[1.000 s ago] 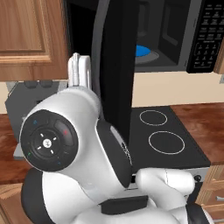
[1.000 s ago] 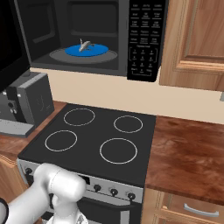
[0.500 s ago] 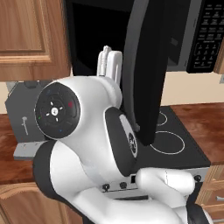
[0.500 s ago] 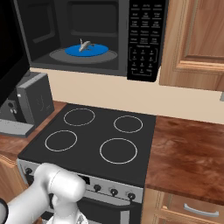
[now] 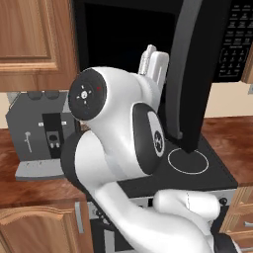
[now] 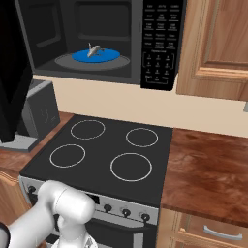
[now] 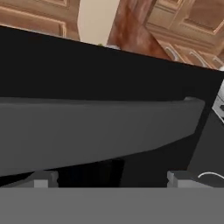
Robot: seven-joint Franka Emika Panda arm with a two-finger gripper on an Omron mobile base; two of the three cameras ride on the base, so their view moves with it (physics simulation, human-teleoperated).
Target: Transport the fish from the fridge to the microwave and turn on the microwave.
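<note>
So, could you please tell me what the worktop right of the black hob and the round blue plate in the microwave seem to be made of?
The reddish-brown worktop looks like polished wood or stone: mottled grain, soft sheen. The round blue plate looks like smooth glazed ceramic or plastic: flat, even colour.

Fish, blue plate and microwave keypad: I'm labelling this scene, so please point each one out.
fish [image 6: 94,49], right base view, on its pale body.
blue plate [image 6: 110,54], right base view, on bare blue surface right of the fish.
microwave keypad [image 6: 159,43], right base view, on the middle of the button panel.

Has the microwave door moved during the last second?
Yes. In the left base view the open microwave door has swung rightward, toward the keypad, now covering the blue plate and closing over the cavity.
</note>
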